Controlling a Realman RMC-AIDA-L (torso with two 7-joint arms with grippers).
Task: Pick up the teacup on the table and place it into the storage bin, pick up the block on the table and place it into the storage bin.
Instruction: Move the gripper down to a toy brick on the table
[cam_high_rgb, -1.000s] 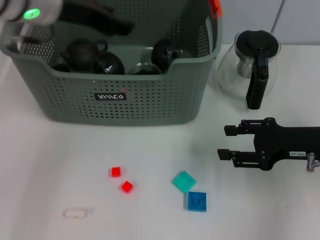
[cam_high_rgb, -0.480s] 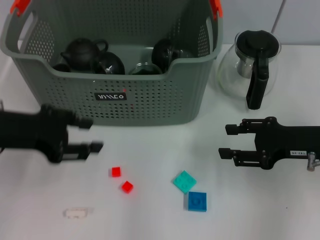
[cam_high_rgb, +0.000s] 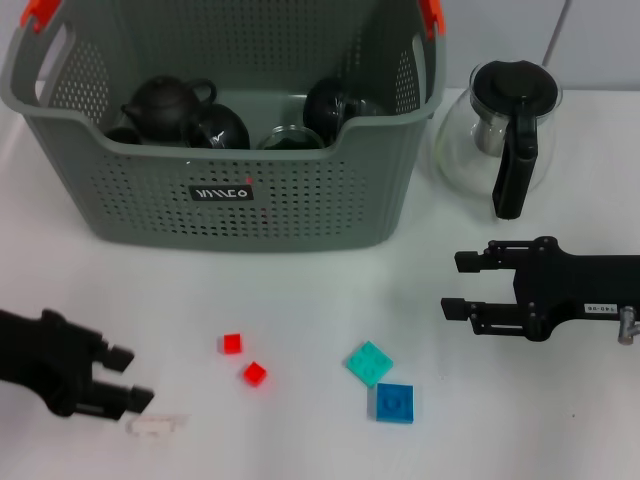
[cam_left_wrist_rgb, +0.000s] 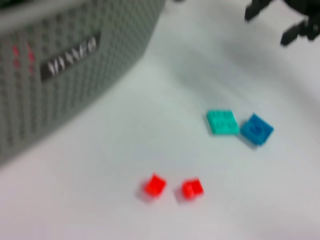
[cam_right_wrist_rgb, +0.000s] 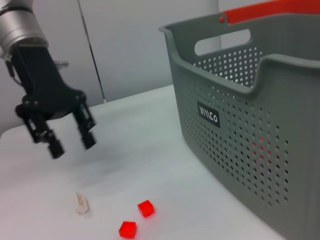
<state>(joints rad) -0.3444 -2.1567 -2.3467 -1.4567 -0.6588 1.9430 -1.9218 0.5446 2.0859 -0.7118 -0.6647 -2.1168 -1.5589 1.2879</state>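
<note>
The grey perforated storage bin (cam_high_rgb: 300, 200) stands at the back and holds a black teapot (cam_high_rgb: 165, 100) and dark teacups (cam_high_rgb: 225, 128). No teacup shows on the table. Loose blocks lie in front: two red blocks (cam_high_rgb: 232, 343) (cam_high_rgb: 254, 374), a teal block (cam_high_rgb: 368, 363), a blue block (cam_high_rgb: 394, 402) and a small white block (cam_high_rgb: 155, 425). My left gripper (cam_high_rgb: 135, 377) is open and empty at the front left, just above and left of the white block; the right wrist view shows the left gripper (cam_right_wrist_rgb: 72, 146) above the white block (cam_right_wrist_rgb: 81, 204). My right gripper (cam_high_rgb: 456, 285) hangs open and empty at the right.
A glass pot with a black handle (cam_high_rgb: 505, 135) stands right of the bin, behind my right arm. In the left wrist view the bin wall (cam_left_wrist_rgb: 65, 75) is close by, with the red blocks (cam_left_wrist_rgb: 154, 185), teal block (cam_left_wrist_rgb: 222, 122) and blue block (cam_left_wrist_rgb: 256, 129) beyond.
My left arm has come from over the bin down to the table's front left, ending beside the white block. The right arm has barely moved.
</note>
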